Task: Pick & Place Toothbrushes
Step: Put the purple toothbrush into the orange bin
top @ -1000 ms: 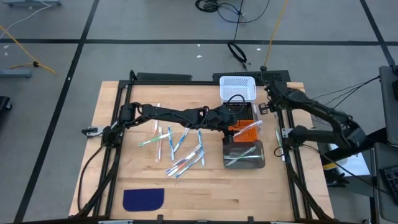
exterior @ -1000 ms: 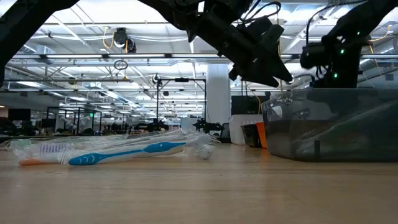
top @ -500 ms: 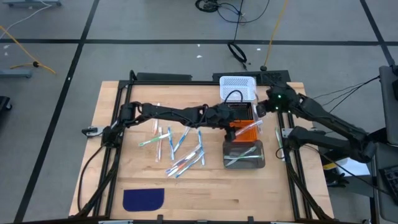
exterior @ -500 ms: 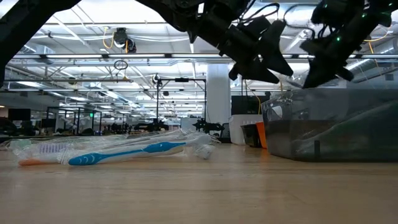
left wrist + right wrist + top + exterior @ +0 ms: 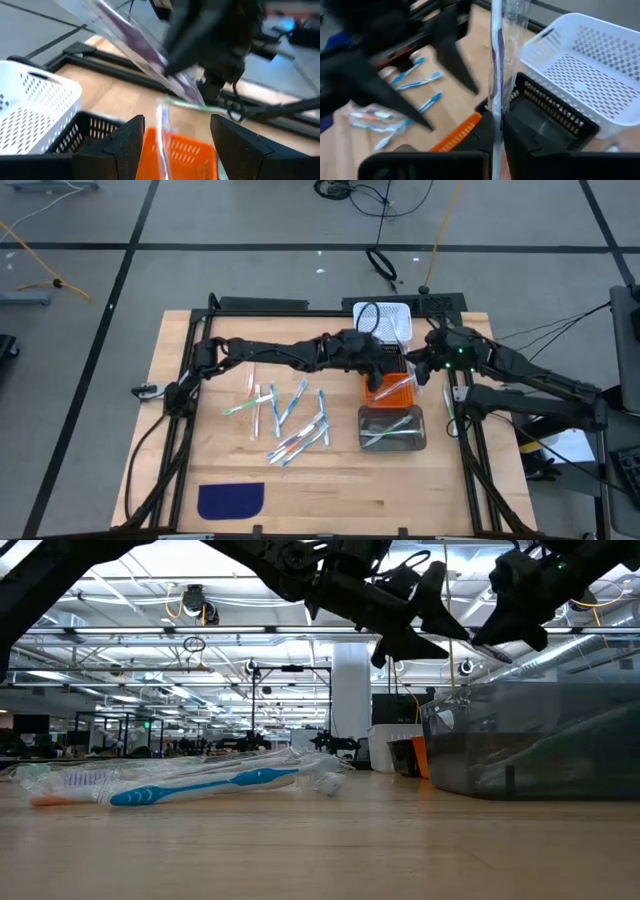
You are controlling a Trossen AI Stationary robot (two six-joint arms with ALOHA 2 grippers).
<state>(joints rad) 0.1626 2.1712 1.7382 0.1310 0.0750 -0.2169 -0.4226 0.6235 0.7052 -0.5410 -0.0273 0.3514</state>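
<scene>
Two hands meet over the orange bin [image 5: 392,387]: right hand [image 5: 420,366] pinches a wrapped toothbrush [image 5: 496,75], left hand [image 5: 385,366] gapes empty beside it. Crowding risks a knocked, dropped brush.

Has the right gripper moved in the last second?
Yes. The right gripper has swung in from the table's right edge toward the orange bin, holding a toothbrush.

Left end effector [image 5: 388,366] fingers spread, right end effector [image 5: 418,370] clamped, nearly meeting

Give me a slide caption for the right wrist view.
Right gripper clamps a wrapped toothbrush above the bins.
</scene>
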